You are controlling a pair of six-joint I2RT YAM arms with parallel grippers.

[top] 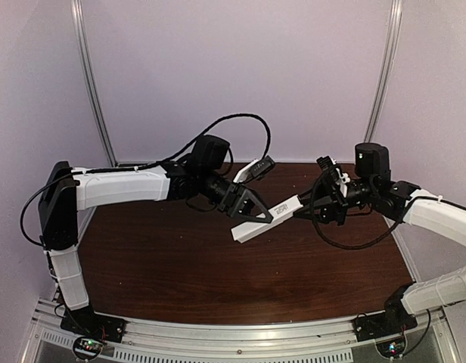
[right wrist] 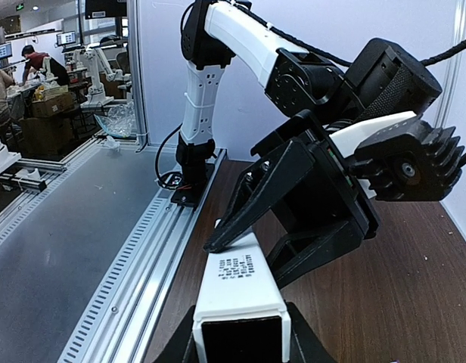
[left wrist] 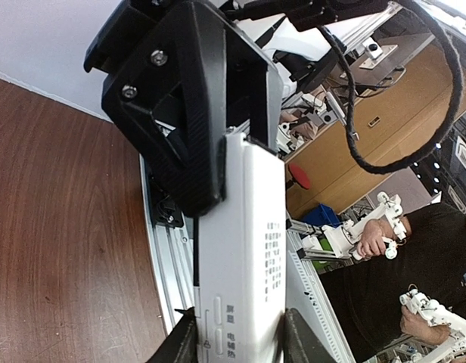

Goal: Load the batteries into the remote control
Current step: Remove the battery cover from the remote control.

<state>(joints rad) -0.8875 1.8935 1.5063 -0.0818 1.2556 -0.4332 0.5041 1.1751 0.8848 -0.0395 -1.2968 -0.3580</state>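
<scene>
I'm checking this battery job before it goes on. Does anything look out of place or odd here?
Nothing looks damaged or spilled. The remote control is tilted in mid-air over the table, its ends at the left gripper and the right gripper. The one odd thing: no batteries show in any view.

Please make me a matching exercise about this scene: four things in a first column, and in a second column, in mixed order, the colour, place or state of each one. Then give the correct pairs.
Column 1
1. remote control
2. table
3. cable
4. right gripper

Column 2
a. black, looping above the left arm
b. dark brown wood
c. shut on one end of the remote control
d. white, held in the air

Pairs: 1-d, 2-b, 3-a, 4-c
</scene>
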